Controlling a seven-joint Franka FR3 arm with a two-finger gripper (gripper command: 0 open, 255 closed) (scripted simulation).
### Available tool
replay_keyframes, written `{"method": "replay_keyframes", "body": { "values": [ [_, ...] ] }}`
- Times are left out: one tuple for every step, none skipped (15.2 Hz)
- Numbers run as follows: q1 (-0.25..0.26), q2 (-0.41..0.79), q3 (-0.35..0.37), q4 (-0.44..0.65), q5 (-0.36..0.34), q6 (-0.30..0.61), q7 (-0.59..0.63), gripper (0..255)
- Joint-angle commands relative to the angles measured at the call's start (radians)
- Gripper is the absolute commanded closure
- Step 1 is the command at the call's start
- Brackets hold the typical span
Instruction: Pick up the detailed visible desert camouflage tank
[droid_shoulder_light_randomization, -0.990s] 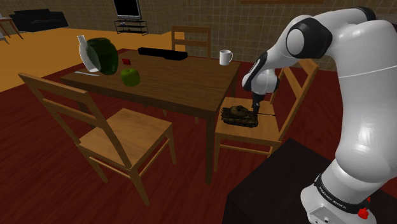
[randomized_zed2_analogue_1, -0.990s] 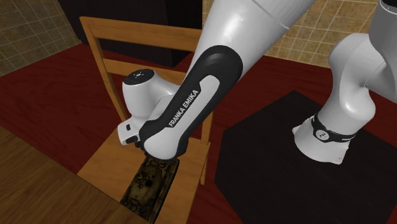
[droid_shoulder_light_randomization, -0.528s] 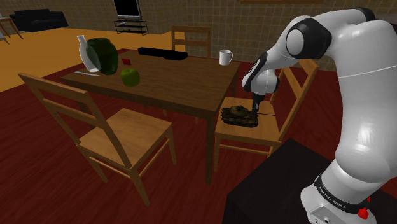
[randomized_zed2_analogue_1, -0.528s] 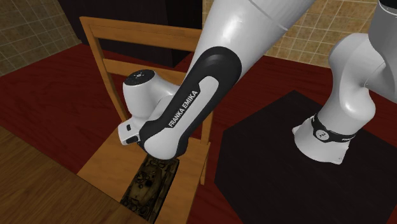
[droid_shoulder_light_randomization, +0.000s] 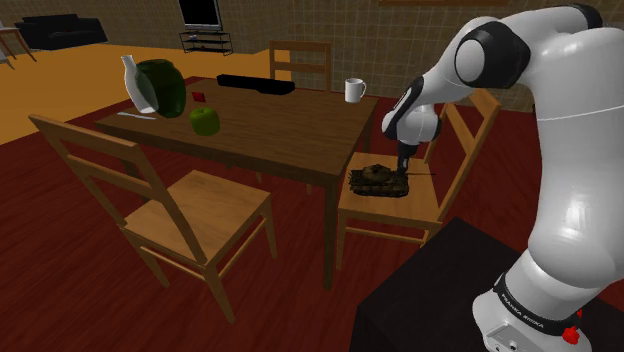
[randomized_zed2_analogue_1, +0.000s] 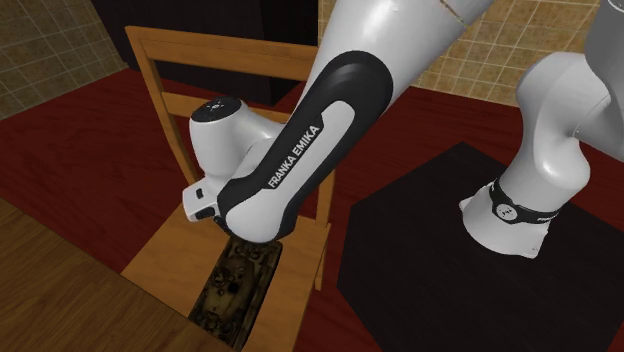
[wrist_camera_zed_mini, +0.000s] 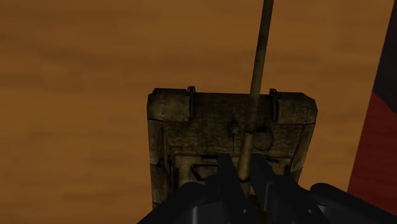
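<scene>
Sand-brown camouflage tank (wrist_camera_zed_mini: 229, 137) tips up on the wooden chair seat (wrist_camera_zed_mini: 76, 95); gripper (wrist_camera_zed_mini: 243, 163) nearly closed, apparently clasping its slender gun barrel (wrist_camera_zed_mini: 259, 63), the narrowest part offering purchase.

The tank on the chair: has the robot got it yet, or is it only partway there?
Done: the pincer is down at the camouflage tank. In hand: the grip, its fingers looking closed on the gun barrel by the turret. Left: most of the lift, as the tank's barrel end is just tipping up off the wooden chair seat.
</scene>
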Motion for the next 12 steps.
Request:
{"method": "replay_keyframes", "body": {
  "values": [
    [0.010,-0.022,-0.012,-0.001,-0.014,-0.020,0.012,255],
    [0.014,-0.034,-0.018,-0.003,-0.020,-0.028,0.017,255],
    [0.018,-0.045,-0.024,-0.005,-0.027,-0.037,0.022,255],
    [0.023,-0.056,-0.030,-0.007,-0.034,-0.047,0.027,255],
    [0.027,-0.067,-0.035,-0.008,-0.041,-0.056,0.032,255],
    [0.031,-0.078,-0.040,-0.009,-0.048,-0.065,0.037,255],
    [0.035,-0.089,-0.046,-0.010,-0.055,-0.074,0.042,255],
    [0.039,-0.100,-0.051,-0.011,-0.062,-0.084,0.047,255],
    [0.042,-0.111,-0.056,-0.012,-0.069,-0.093,0.052,255],
    [0.046,-0.121,-0.061,-0.012,-0.077,-0.103,0.057,255],
    [0.047,-0.123,-0.062,-0.013,-0.078,-0.104,0.058,255],
    [0.046,-0.123,-0.062,-0.012,-0.078,-0.104,0.058,255]
  ]
}}
